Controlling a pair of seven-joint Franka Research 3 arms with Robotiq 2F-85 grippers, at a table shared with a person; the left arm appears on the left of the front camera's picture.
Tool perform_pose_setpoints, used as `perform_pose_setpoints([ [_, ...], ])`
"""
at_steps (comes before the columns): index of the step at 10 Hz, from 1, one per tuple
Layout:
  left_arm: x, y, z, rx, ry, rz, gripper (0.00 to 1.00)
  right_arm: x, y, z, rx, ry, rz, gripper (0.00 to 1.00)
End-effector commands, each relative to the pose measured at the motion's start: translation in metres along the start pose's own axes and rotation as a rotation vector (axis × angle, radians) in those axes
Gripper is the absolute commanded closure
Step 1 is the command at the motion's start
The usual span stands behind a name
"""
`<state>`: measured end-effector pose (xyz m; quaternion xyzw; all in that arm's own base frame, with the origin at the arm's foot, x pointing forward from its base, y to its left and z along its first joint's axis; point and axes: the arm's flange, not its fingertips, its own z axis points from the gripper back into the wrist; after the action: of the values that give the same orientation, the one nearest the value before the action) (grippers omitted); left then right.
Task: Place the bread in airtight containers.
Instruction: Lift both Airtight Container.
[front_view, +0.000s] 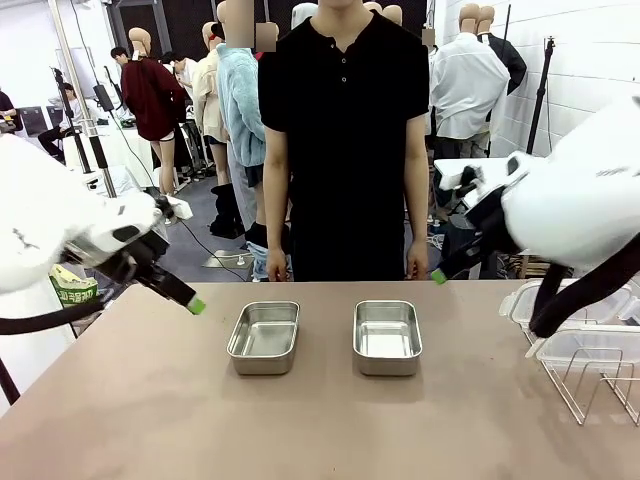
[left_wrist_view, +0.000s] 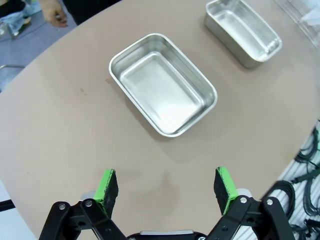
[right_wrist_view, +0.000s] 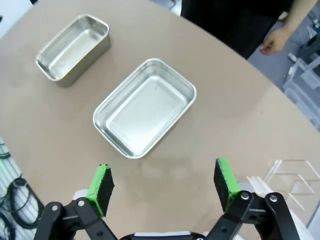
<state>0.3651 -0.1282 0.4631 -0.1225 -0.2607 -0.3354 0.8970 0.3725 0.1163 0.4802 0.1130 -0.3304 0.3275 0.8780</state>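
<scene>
Two small rectangular stainless-steel tubs with rounded corners stood side by side, slightly apart, near the middle of the tan tabletop (front_view: 120, 420). These were recorded as the left tub (front_view: 264, 338) and the right tub (front_view: 387, 336). Both were lidless, with bare metal floors showing.

The left gripper (front_view: 197, 305), black with green pads, hung over the table's left edge, well apart from the left tub. Its wrist view showed its fingers (left_wrist_view: 106, 186) spread wide with nothing between them, and the left tub lay on the table beyond them.

The right gripper (front_view: 438, 276) hung near the table's far edge, to the right of the right tub and clear of it. Its pads (right_wrist_view: 225, 182) were likewise released and empty.

A person in a black short-sleeved shirt (front_view: 345, 120) stood at the far side, arms hanging down. A wire rack (front_view: 590, 375) stood at the table's right edge, with translucent plastic lids (front_view: 525, 300) resting in it.
</scene>
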Motion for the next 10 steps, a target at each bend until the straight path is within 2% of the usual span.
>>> perform_pose_setpoints([
  [1,-0.009,0.016,0.030,-0.123,-0.023,0.010,0.00,-0.051,-0.005,0.033,0.065,-0.067,-0.016,0.00],
  [3,-0.013,0.031,0.045,-0.157,-0.044,0.056,0.00,-0.063,-0.016,0.065,0.124,-0.115,-0.027,0.00],
  [6,-0.012,0.025,0.089,-0.119,-0.193,0.021,0.00,-0.067,-0.012,0.092,0.109,-0.143,-0.007,0.00],
  [8,-0.007,0.015,0.088,-0.139,-0.185,-0.036,0.00,-0.065,-0.013,0.090,0.114,-0.130,0.002,0.00],
  [10,-0.004,0.015,0.088,-0.139,-0.189,-0.032,0.00,-0.060,-0.014,0.087,0.127,-0.117,-0.008,0.00],
])
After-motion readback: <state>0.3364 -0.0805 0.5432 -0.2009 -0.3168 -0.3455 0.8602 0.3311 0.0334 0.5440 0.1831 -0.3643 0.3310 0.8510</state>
